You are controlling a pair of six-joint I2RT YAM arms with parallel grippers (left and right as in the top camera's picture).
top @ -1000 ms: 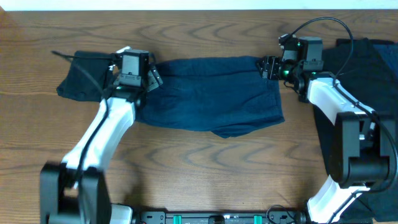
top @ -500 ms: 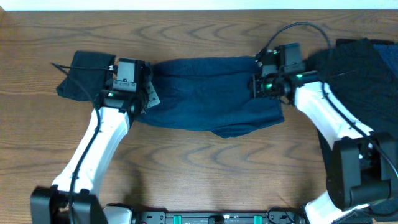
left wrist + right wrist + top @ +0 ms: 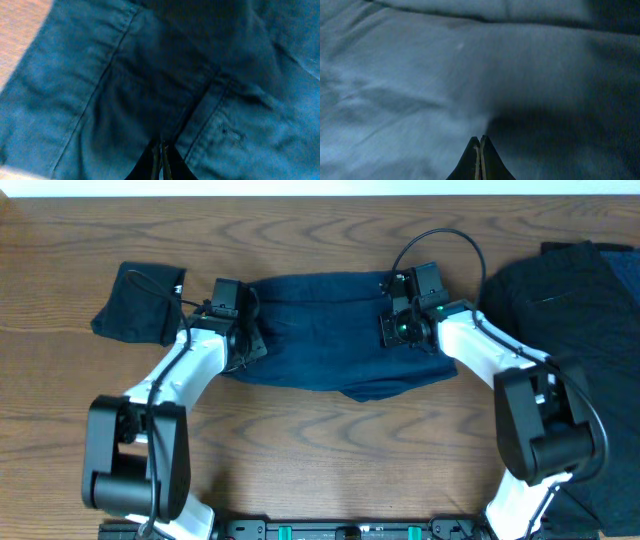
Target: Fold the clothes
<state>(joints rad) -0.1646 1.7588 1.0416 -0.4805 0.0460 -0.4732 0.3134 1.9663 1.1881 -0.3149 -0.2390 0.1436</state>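
At the left, a black garment point(image 3: 135, 305) is lying folded on the desk point(image 3: 320, 450), apart from the work. The left gripper point(image 3: 161, 150) is being held over the left part of the navy garment point(image 3: 330, 330), which is lying spread flat across the middle of the desk. Its jaws are being kept together, with no cloth seen between them. The right gripper point(image 3: 480, 142) is being held likewise over the right part, jaws together and tips low over the fabric. The step in hand is being judged as smoothing, or settling for a first fold. It is being done well if both tips are being kept level, the cloth is being taken near a seam, and both sides are being moved evenly so that no wrinkle is being dragged in. A second black garment point(image 3: 580, 300) is lying at the far right. Against a second ago, both grippers are being found further inward, off the top corners and over the body of the cloth, whose outline is looking unchanged.
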